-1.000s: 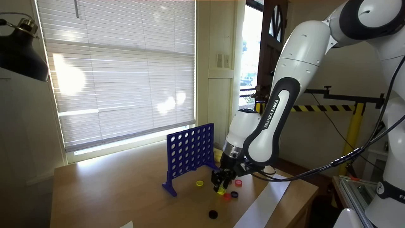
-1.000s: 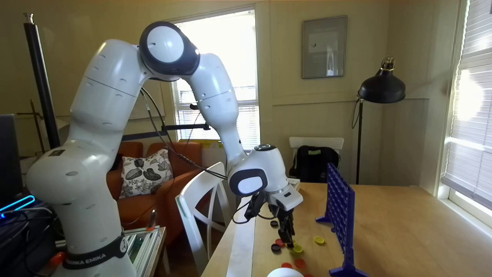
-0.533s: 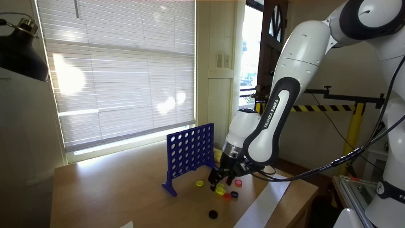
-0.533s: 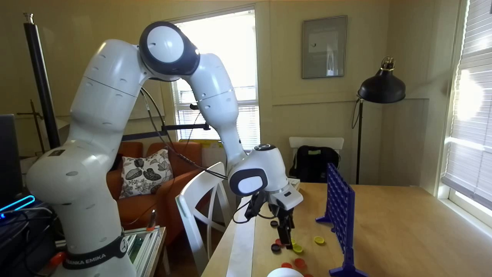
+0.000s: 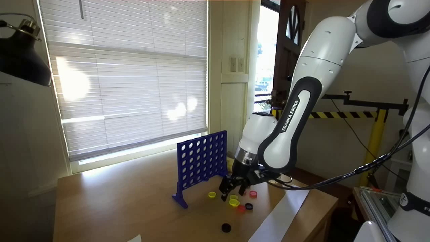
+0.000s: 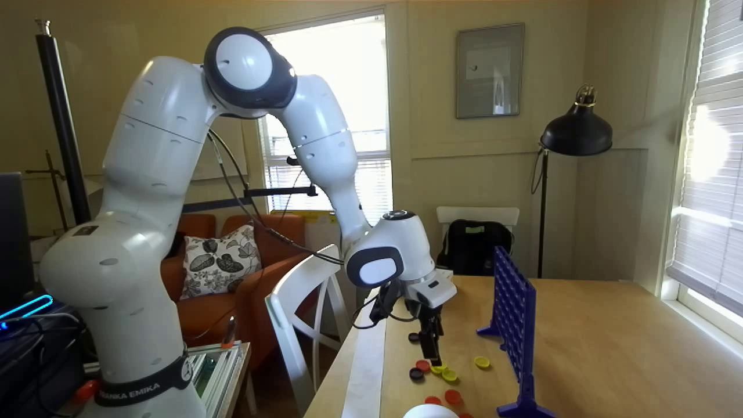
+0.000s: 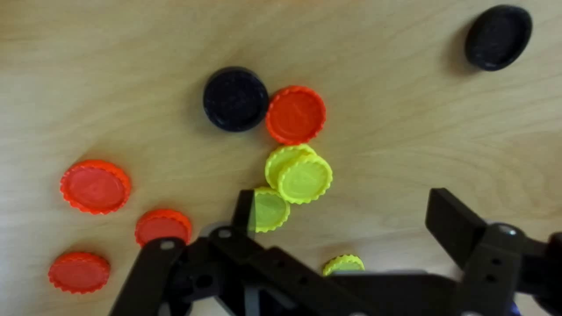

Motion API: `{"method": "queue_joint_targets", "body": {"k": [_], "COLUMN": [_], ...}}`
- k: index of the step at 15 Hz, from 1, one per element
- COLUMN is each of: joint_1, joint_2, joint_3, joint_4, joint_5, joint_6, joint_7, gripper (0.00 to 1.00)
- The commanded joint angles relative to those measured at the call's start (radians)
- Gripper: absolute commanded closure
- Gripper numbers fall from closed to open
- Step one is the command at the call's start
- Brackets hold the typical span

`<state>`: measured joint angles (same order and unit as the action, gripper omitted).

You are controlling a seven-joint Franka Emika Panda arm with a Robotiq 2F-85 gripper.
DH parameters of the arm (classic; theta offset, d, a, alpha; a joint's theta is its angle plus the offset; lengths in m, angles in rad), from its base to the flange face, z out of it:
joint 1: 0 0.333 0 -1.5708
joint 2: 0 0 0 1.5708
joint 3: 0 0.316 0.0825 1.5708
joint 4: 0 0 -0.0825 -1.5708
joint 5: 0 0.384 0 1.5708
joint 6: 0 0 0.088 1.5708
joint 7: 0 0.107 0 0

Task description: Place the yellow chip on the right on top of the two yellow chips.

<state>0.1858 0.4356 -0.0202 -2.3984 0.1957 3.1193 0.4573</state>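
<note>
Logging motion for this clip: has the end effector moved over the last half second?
Yes, slightly upward: in both exterior views, the end effector sits higher against the blue grid board.

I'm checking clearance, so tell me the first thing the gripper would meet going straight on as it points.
Probably the clustered yellow chips below the open gripper; depth is unclear, so it could touch the wooden tabletop first.

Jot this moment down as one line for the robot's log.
Pincer: open, holding nothing | one yellow chip: overlapping another yellow chip | third yellow chip: beside them | fourth yellow chip: apart
</note>
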Motion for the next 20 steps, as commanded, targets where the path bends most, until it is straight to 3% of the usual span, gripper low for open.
{"method": "queue_joint_targets", "body": {"k": [1,7,13,16,17,20], "joint_1": [0.032,0.072,0.027,0.024,0.006,0.001], "joint_2": [-0.072,-0.182,-0.274,-0.307,-0.259,-0.278], "joint_3": [-0.035,-0.115,-0.07,-0.064,-0.045,-0.042], "joint_4": [-0.027,-0.046,-0.061,-0.072,-0.04,-0.05], "joint_5": [0.012,-0.098,-0.163,-0.215,-0.176,-0.192], "joint_6": [-0.092,-0.29,-0.43,-0.457,-0.433,-0.441], "joint_7": [-0.014,0.033,0.016,0.044,0.019,0.023], "gripper": [0.0,0.0,0.0,0.0,0.0,0.0]}}
